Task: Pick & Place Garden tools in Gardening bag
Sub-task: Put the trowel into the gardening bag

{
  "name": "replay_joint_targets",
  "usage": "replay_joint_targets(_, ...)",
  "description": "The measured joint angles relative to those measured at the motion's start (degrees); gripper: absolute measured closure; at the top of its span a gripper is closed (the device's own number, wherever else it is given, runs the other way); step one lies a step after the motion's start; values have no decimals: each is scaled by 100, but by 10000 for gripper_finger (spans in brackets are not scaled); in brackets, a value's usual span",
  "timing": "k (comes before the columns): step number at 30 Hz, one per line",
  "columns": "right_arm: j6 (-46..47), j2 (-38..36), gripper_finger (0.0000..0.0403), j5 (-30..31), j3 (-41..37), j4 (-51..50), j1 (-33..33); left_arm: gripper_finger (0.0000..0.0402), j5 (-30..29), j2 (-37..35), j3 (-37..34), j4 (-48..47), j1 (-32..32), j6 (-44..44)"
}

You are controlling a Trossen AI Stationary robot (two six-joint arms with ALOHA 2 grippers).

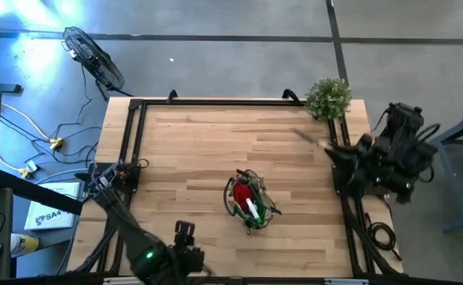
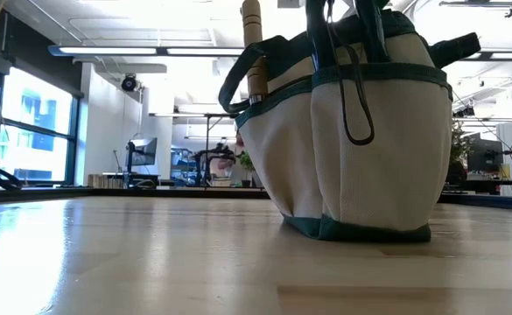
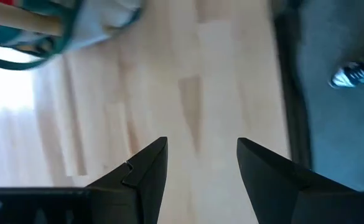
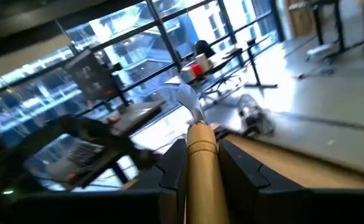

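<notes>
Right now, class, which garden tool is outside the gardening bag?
The wooden-handled trowel, gripped by the right gripper at the table's right edge; the red piece and spray bottle sit inside the gardening bag.

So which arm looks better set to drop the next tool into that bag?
The right one, I'd judge. Its pincer is already shut on a wooden-handled trowel, raised near the table's right edge. The left pincer is open and empty over bare wood, near the gardening bag.

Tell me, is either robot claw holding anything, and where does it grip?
The right gripper holds a trowel by its wooden handle. The left gripper is open and empty.
</notes>
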Motion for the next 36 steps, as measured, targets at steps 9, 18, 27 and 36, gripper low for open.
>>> replay_joint_targets(9,31,-1847,344,-9,-7,-3915,-746,217,187,0,0,11,1142,278)
replay_joint_targets(18,158,-3595,344,-7,-9,-6272,-1162,217,540,0,0,297,1822,287)
replay_joint_targets(27,584,-5093,344,9,-44,-8004,-1438,217,252,0,0,711,2059,345)
replay_joint_targets(36,302,-5438,344,-4,-267,-9179,-1424,217,-237,0,0,1527,2062,-415)
